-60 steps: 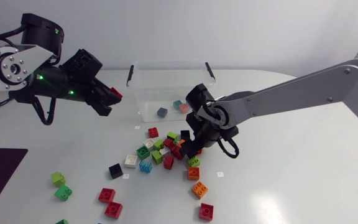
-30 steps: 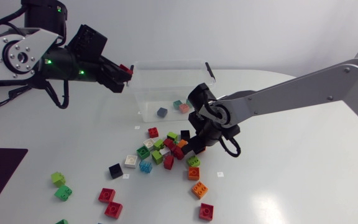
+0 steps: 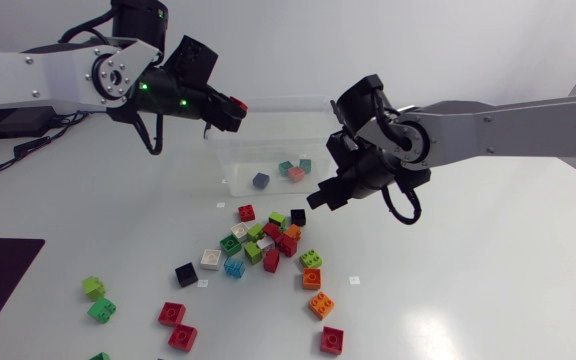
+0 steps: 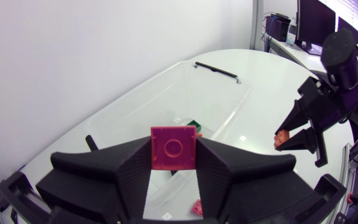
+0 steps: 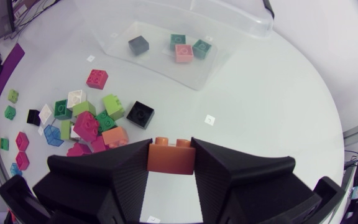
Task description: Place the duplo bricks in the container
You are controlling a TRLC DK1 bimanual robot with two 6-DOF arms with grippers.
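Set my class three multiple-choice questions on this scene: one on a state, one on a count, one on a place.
1. The right hand is:
A open and empty
B shut on an orange brick
C shut on a green brick

2. How many bricks lie inside the container?
A one
B four
C nine

3. The left hand is:
A up by the container's rim, holding a red brick
B inside the container, on its floor
C touching the right hand

Answers:
1 B: the right wrist view shows the orange brick clamped from both sides.
2 B: there is a dark brick, a pink brick and two teal bricks.
3 A: the head view shows it at the rim's corner, well apart from the right hand.
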